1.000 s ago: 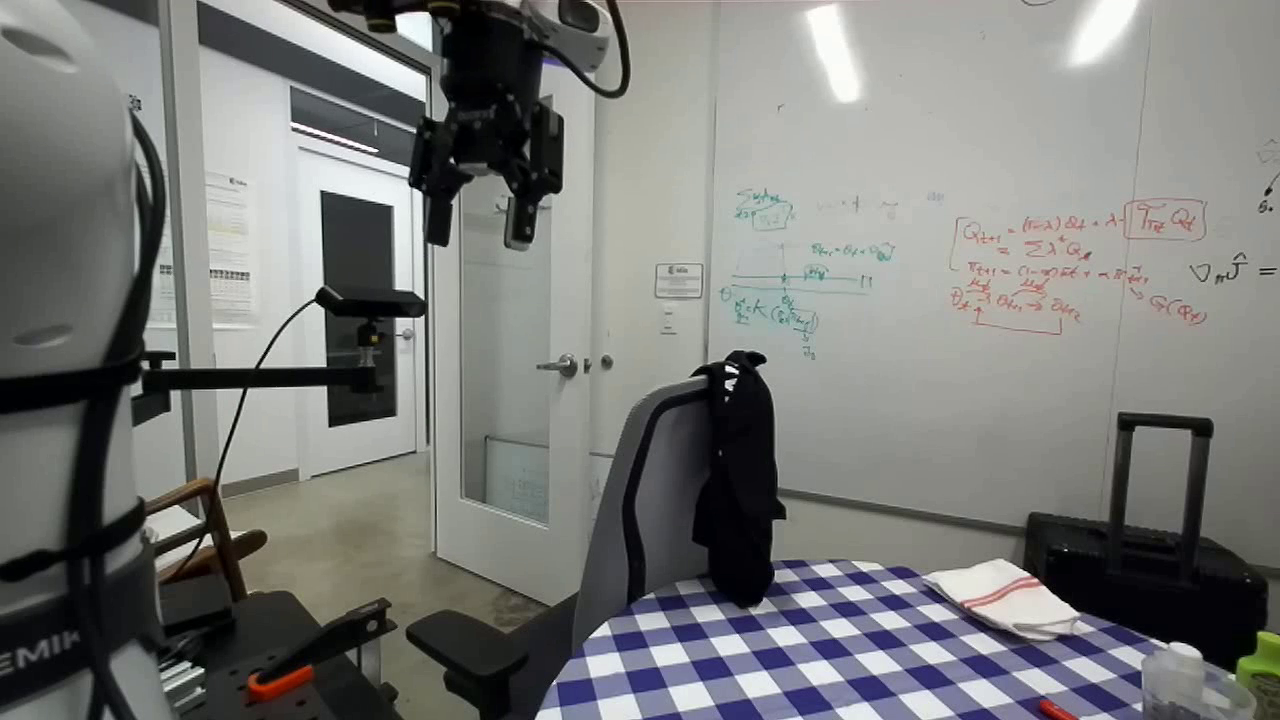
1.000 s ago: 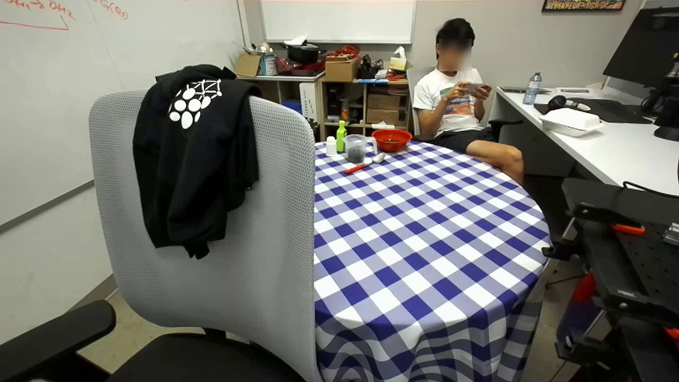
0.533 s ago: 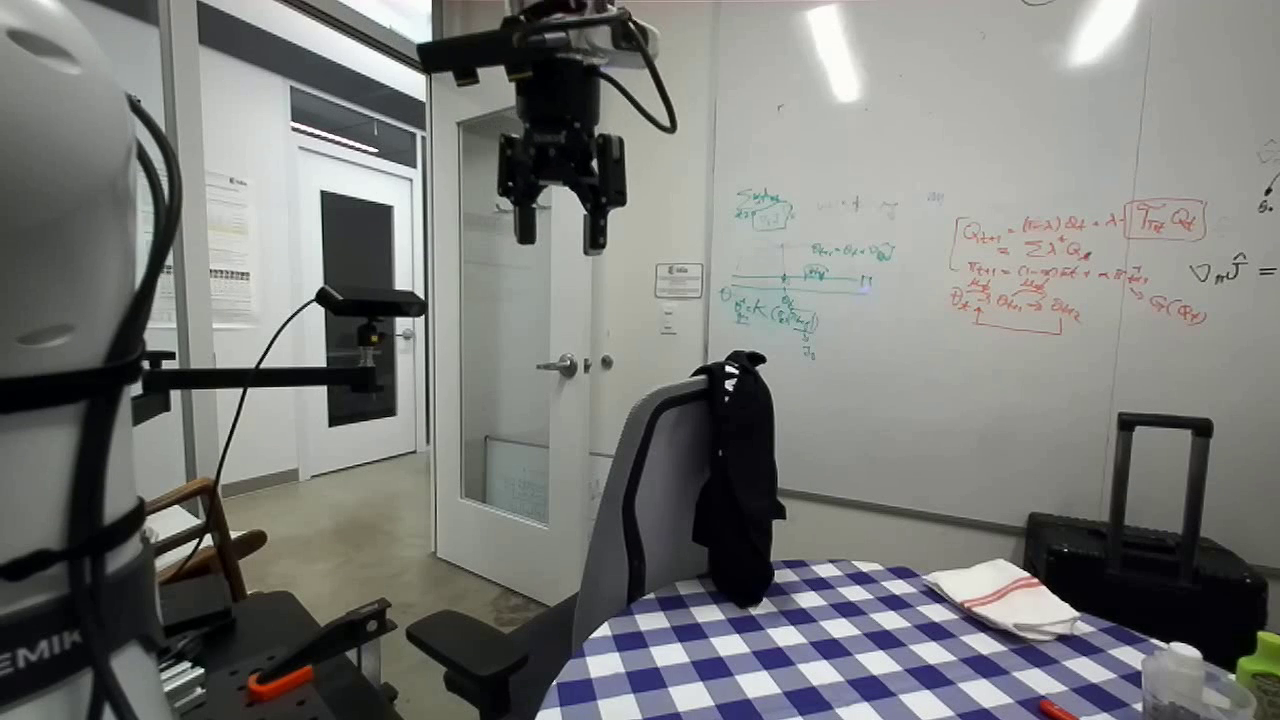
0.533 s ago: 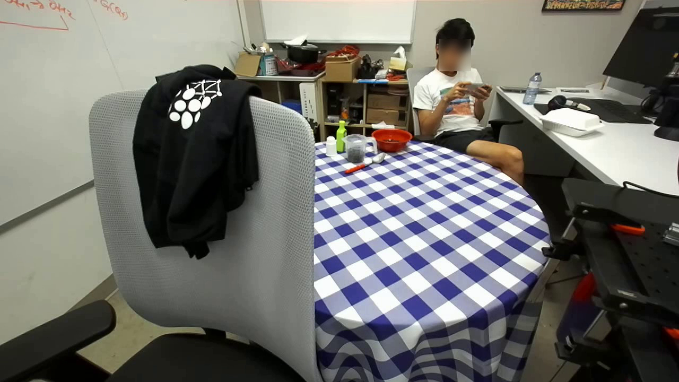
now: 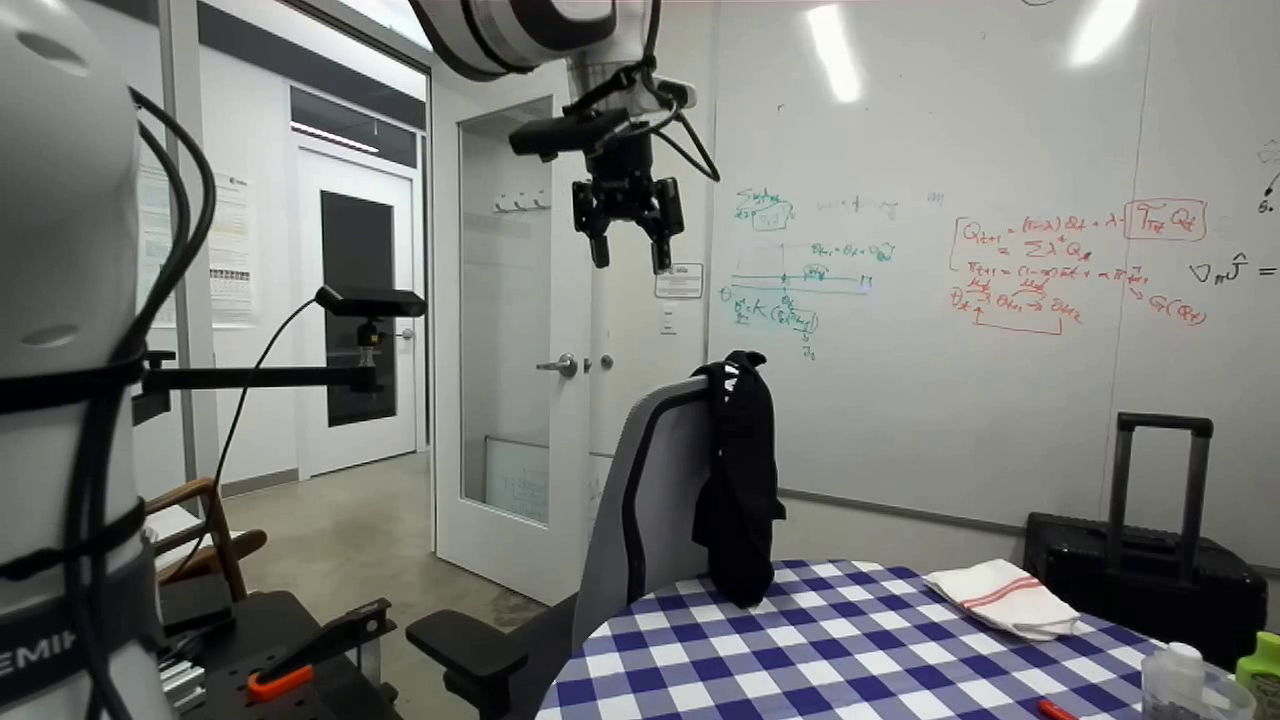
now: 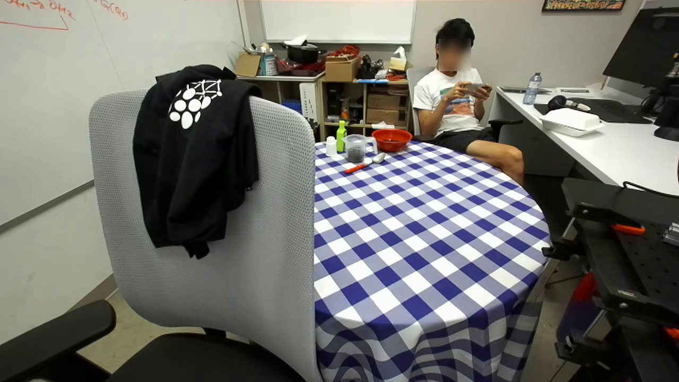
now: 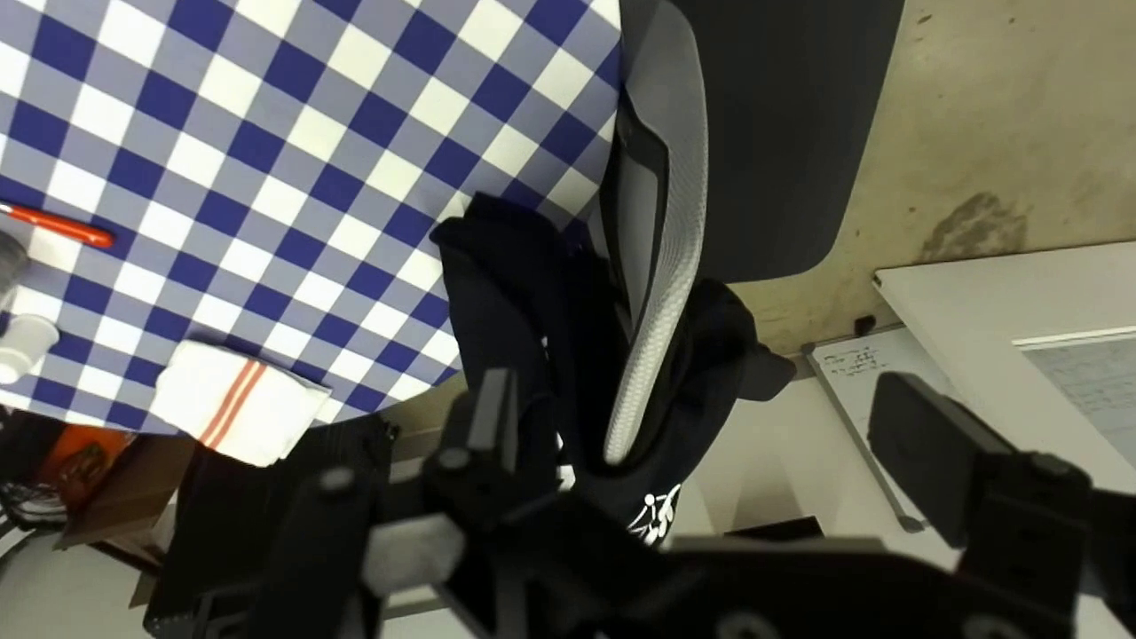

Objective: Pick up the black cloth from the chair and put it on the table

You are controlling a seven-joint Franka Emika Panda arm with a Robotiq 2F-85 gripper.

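Note:
The black cloth [image 5: 742,480] hangs limp over the top of the chair's backrest [image 5: 660,490], with white lettering on it. In an exterior view the cloth [image 6: 191,170] shows its white print on the rear of the chair [image 6: 276,239]. The table [image 5: 700,660] with the blue-and-white checkered cover stands against the chair. My gripper [image 5: 630,265] is open and empty, above and to the left of the cloth in that view. In the wrist view the open gripper [image 7: 701,399] has the cloth [image 7: 501,302] and chair top [image 7: 661,355] below, apart from the fingers.
A white towel with red stripes [image 5: 1005,600] lies on the table. A red bowl [image 6: 391,140], green bottle [image 6: 341,137], clear cup [image 6: 356,149] and red-handled spoon [image 6: 358,168] stand at its far side. A person [image 6: 453,106] sits behind. A black suitcase [image 5: 1140,570] stands by the whiteboard.
My gripper has moved to the right and slightly down in an exterior view, nearer to the chair top, staying open. The cloth, chair and table have not moved.

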